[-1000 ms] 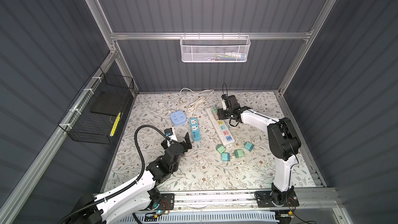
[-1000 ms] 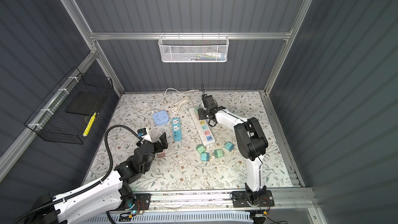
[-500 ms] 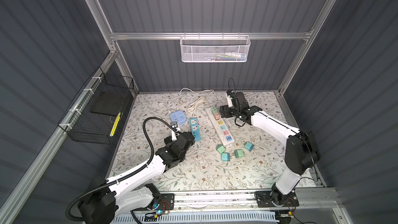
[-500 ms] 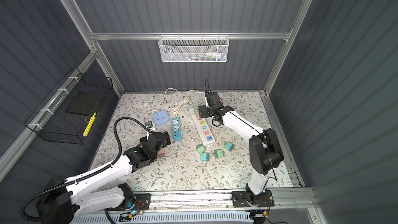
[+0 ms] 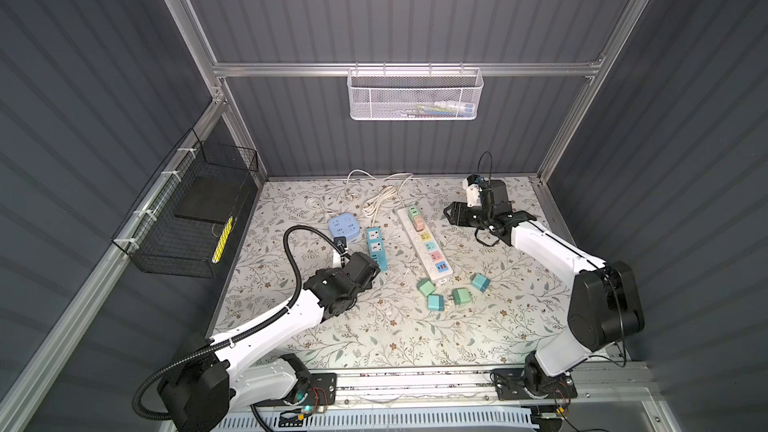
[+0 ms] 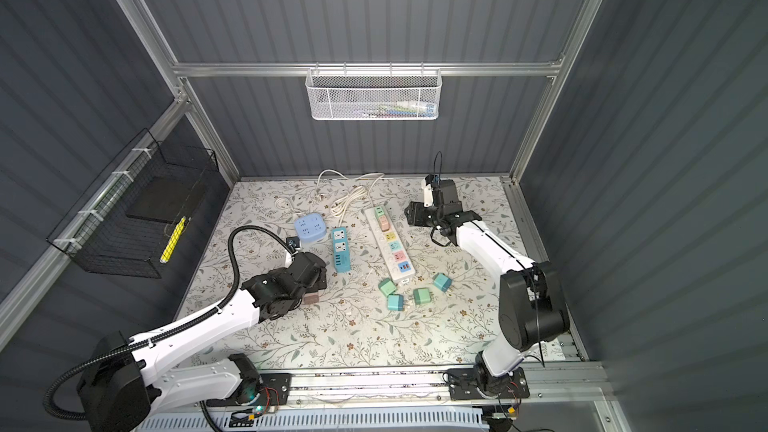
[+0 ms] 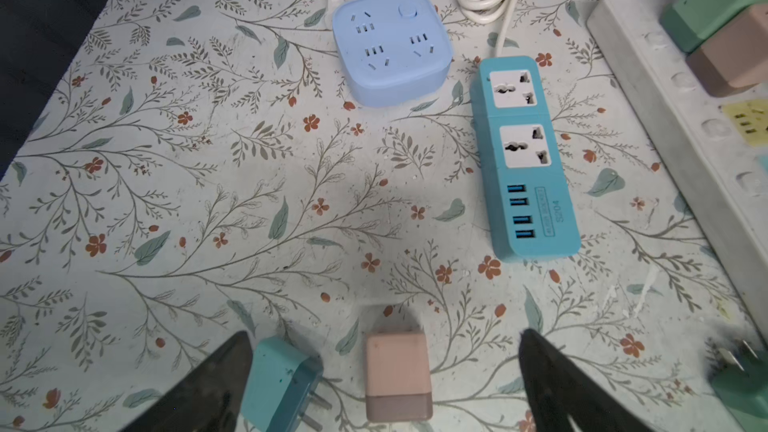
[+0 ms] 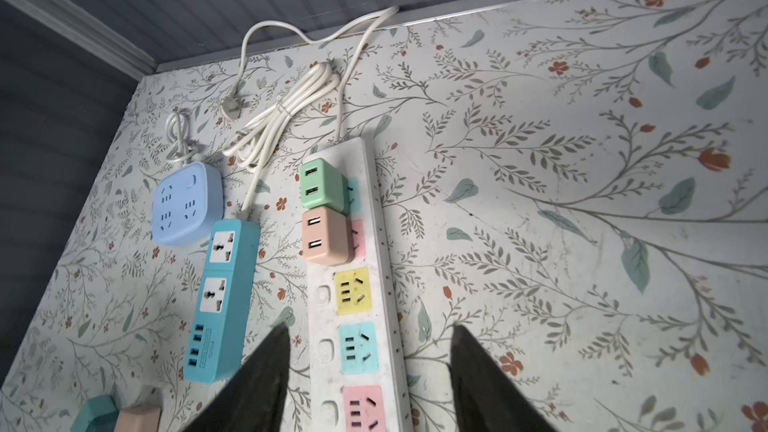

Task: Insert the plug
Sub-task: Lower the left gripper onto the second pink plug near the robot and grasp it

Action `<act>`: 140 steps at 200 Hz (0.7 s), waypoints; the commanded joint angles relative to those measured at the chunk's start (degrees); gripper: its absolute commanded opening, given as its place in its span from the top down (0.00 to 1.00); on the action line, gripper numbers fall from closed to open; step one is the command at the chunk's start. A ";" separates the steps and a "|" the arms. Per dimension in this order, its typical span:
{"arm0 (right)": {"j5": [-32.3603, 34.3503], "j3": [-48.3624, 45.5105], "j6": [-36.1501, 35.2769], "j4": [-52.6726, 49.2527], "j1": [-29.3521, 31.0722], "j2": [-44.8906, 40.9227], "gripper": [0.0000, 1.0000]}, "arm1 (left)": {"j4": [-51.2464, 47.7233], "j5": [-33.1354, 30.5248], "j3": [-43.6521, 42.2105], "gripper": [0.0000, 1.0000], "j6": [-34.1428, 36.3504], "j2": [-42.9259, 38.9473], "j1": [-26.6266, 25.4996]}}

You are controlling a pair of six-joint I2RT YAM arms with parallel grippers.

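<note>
Boxy matte pink plug [image 7: 397, 371], floral mat [image 7: 199, 209]

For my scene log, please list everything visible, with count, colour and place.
long white plastic power strip: 1, white, coloured sockets, floral table centre
plugged green adapter, plugged pink adapter: 1 each, strip's far end
teal plastic power strip: 1, teal, left of white strip
square socket block: 1, light blue, beside teal strip
loose cube adapters: 4, green-teal, white strip's near end
loose pink adapter, loose teal adapter: 1 each, in front of teal strip
cords: 2 coils, white, back
mesh basket: 1, white, back wall
wire basket: 1, black, left wall
left gripper: open, well above the table, near loose pink adapter
right gripper: open, beside white strip
</note>
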 commanded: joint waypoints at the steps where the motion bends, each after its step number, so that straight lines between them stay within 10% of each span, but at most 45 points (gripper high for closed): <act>1: 2.44 -1.93 1.27 0.04 1.45 -3.84 0.41 | -5.91 4.23 2.23 0.00 0.30 -0.20 0.60; 32: 10.19 -4.69 0.40 -1.51 3.35 -6.60 0.44 | -6.44 14.27 2.74 0.05 1.68 2.41 1.75; 140: 11.50 -17.73 -3.56 5.47 7.29 -11.58 0.42 | -8.59 19.12 3.96 0.28 0.99 15.58 3.72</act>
